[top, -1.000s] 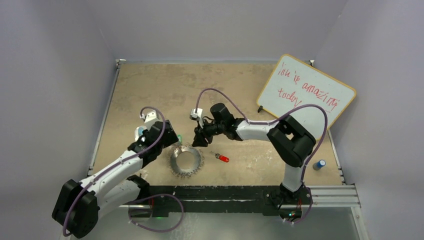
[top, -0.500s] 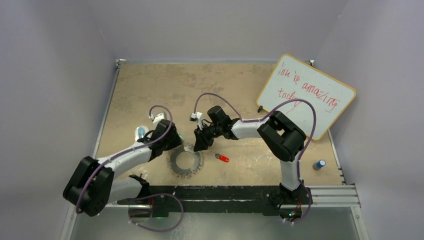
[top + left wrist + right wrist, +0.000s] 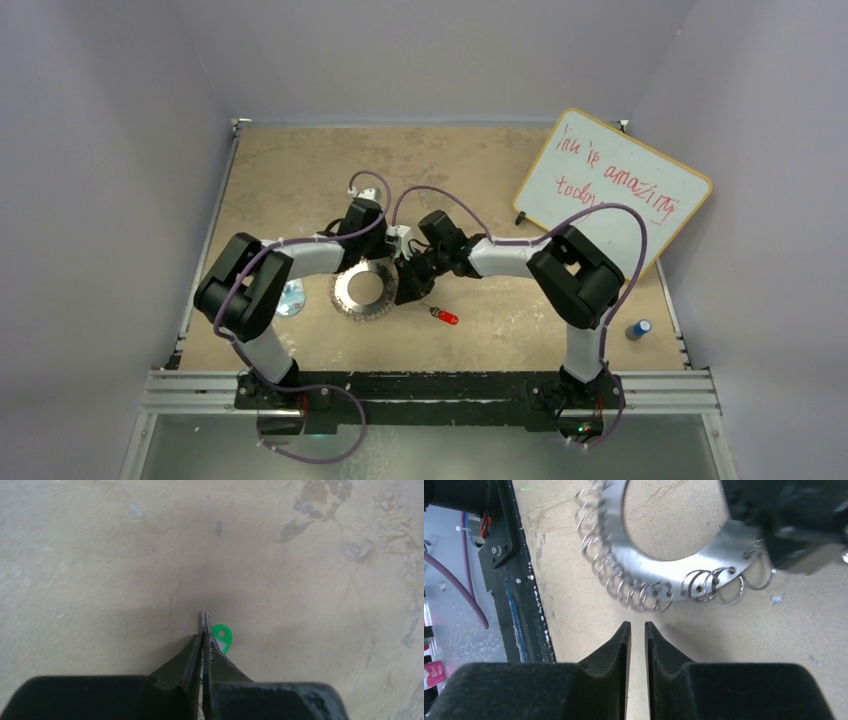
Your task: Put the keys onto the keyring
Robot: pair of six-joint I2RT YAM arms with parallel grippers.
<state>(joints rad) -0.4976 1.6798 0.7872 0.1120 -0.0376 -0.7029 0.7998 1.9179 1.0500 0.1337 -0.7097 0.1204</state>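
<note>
The keyring (image 3: 343, 292), a flat silver ring fringed with wire loops, lies on the table between my two grippers. At its far rim, my left gripper (image 3: 378, 262) points down. In the left wrist view, this gripper (image 3: 203, 636) is shut on a thin double sliver of silver metal (image 3: 204, 619), like one of the ring's loops seen edge-on. The green key head (image 3: 222, 635) lies just right of those fingertips. My right gripper (image 3: 637, 625) stands slightly open and empty, a short way from the ring's loops (image 3: 644, 592). The red key (image 3: 445, 317) lies alone to the ring's right.
A clear bluish object (image 3: 291, 298) lies left of the keyring. A whiteboard (image 3: 610, 190) leans at the back right. A small blue-capped cylinder (image 3: 637, 328) stands near the right edge. The black base rail (image 3: 450, 385) runs along the near edge, close by on the right gripper's left (image 3: 519, 580).
My left arm swung from the ring's left side round to its far rim, and its jaws closed. The keyring slid away from the rail. My right jaws narrowed.
</note>
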